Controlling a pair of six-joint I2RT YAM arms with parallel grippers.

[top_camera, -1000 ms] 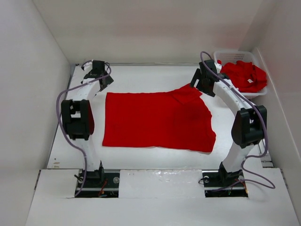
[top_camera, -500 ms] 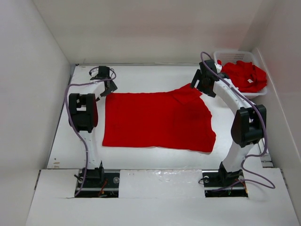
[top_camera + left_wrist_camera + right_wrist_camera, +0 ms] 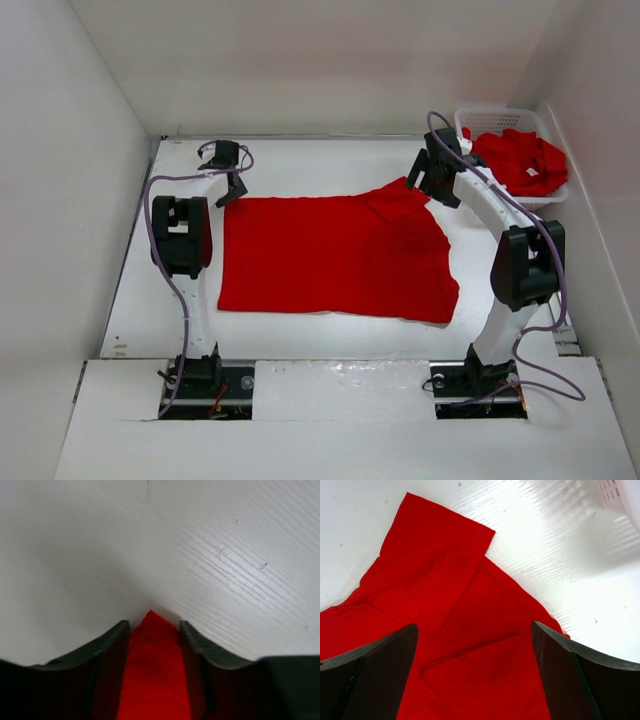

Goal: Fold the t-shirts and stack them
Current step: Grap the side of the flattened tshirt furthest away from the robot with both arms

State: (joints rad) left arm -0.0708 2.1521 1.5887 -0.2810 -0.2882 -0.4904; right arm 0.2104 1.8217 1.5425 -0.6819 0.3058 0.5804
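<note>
One red t-shirt [image 3: 330,255] lies spread flat in the middle of the white table. My left gripper [image 3: 230,190] is at its far left corner. In the left wrist view that t-shirt corner [image 3: 152,670] fills the narrow gap of the left gripper [image 3: 152,625], between both dark fingers, which are still closing on it. My right gripper [image 3: 420,185] hovers over the far right corner. In the right wrist view the right gripper [image 3: 475,630] stands wide open above the folded-over sleeve of the t-shirt [image 3: 435,565], holding nothing. More red t-shirts [image 3: 520,160] lie crumpled in the basket.
A white slotted basket [image 3: 480,118] stands at the back right corner; its edge [image 3: 620,492] shows in the right wrist view. White walls close in the table on the left, back and right. Bare table surrounds the spread shirt.
My left arm moved down to the shirt's far left corner, and its jaws are closing from wide open onto the cloth. The right arm stayed put.
</note>
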